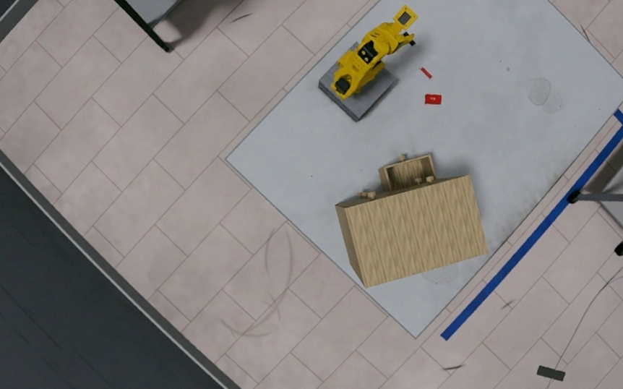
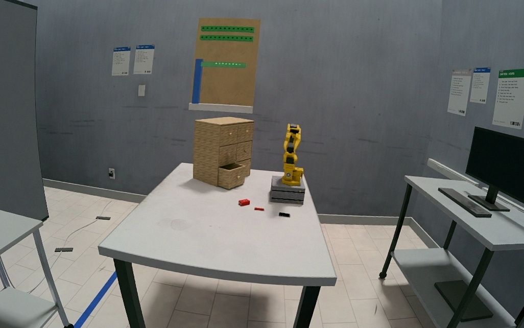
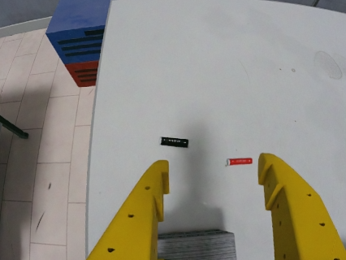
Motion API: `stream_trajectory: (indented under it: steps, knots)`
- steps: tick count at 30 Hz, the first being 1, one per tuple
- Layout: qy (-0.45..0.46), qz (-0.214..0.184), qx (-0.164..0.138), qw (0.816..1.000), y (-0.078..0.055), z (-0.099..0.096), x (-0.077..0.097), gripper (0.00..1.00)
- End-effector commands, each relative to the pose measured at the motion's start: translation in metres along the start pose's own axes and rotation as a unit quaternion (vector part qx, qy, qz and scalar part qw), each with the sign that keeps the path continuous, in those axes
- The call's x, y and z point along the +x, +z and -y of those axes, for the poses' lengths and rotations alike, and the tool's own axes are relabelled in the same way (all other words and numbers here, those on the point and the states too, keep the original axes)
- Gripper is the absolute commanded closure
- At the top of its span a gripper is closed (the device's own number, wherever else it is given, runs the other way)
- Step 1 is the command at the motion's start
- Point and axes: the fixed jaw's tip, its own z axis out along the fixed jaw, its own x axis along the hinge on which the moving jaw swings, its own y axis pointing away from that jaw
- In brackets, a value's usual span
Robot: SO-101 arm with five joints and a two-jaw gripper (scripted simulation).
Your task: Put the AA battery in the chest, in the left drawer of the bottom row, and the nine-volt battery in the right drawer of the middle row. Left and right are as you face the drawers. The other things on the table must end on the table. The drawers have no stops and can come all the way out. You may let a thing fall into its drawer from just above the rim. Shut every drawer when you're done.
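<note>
In the exterior view, the bottom-left drawer (image 1: 430, 164) (image 2: 230, 180) stands open toward the near-right corner of the counter (image 1: 494, 148) (image 2: 216, 247) (image 3: 183, 81); the claw (image 1: 410, 32) (image 2: 293, 126) (image 3: 213, 160) hangs apart, holding nothing. Fetching the AA, likely the black battery (image 1: 412, 42) (image 2: 284, 214) (image 3: 175, 141) by the right edge, calls for lowering and aligning.

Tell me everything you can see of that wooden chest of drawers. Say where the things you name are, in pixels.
The chest (image 1: 413, 229) (image 2: 206, 150) stands upright on the table, looking like light-brown, streaky-grained wood. It has three rows of two drawers with small round knobs. Facing it, the bottom-left drawer (image 1: 408, 174) (image 2: 231, 178) is pulled out; the other five look shut. The arm isn't touching it.
</note>
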Motion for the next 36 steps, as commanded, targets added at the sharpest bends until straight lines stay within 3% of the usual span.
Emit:
stream_trajectory:
  steps: [1, 15, 23, 30, 32, 36]
  knots:
    - [-0.002, 0.004, -0.004, 1.000, -0.001, -0.001, -0.001, 0.79]
    - [-0.002, 0.004, -0.004, 1.000, -0.001, -0.001, -0.001, 0.79]
    - [-0.123, -0.083, -0.017, 0.989, 0.028, -0.001, -0.007, 0.79]
    - [-0.226, -0.156, -0.045, 0.960, 0.058, 0.000, -0.004, 0.79]
    - [-0.226, -0.156, -0.045, 0.960, 0.058, 0.000, -0.004, 0.79]
    - [-0.282, -0.195, -0.069, 0.937, 0.077, 0.000, 0.001, 0.79]
